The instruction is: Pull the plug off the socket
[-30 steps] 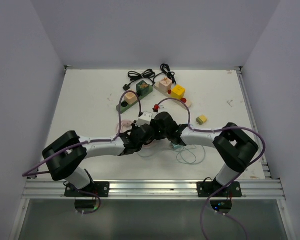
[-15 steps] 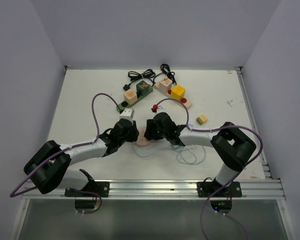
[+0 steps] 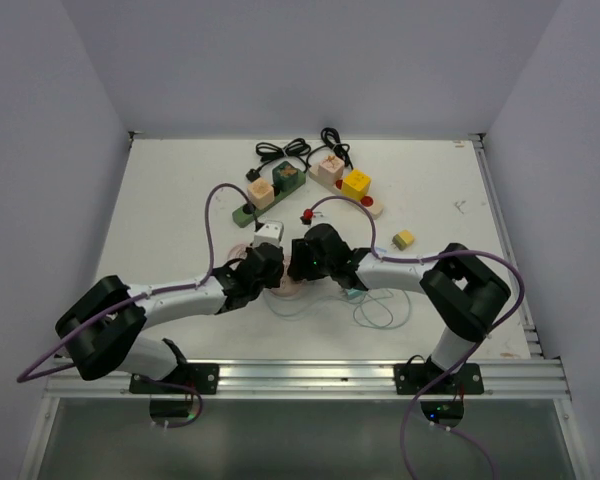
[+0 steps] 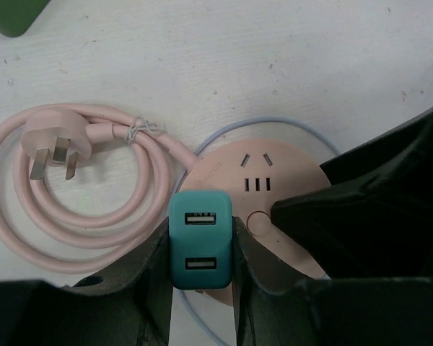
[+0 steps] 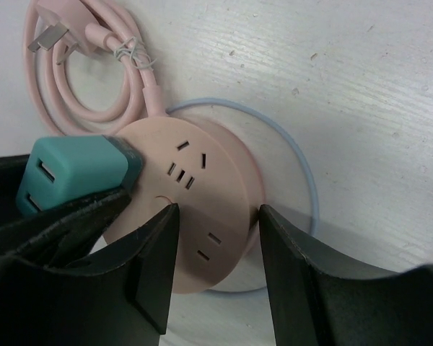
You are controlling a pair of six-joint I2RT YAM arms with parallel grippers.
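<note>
The teal plug (image 4: 200,240) stands at the 7 o'clock edge of the round pink socket (image 4: 256,180). I cannot tell if its pins are still inside. The left gripper (image 4: 200,254) grasps the plug, with one dark finger tight against each side. The right gripper (image 5: 215,249) comes from the 3 o'clock side. Its fingers (image 5: 285,267) are partly open around the socket's rim, one on each side.

A pink cord (image 4: 94,216) lies coiled at 9 o'clock of the socket, tied with a thin wire, and its pin head (image 4: 54,140) lies flat at 10 o'clock. A thin blue cable (image 5: 303,173) curves around the socket. In the top view the socket is near the middle of the table (image 3: 170,190). At 12 o'clock from it are coloured blocks (image 3: 356,183) and black cords (image 3: 285,150).
</note>
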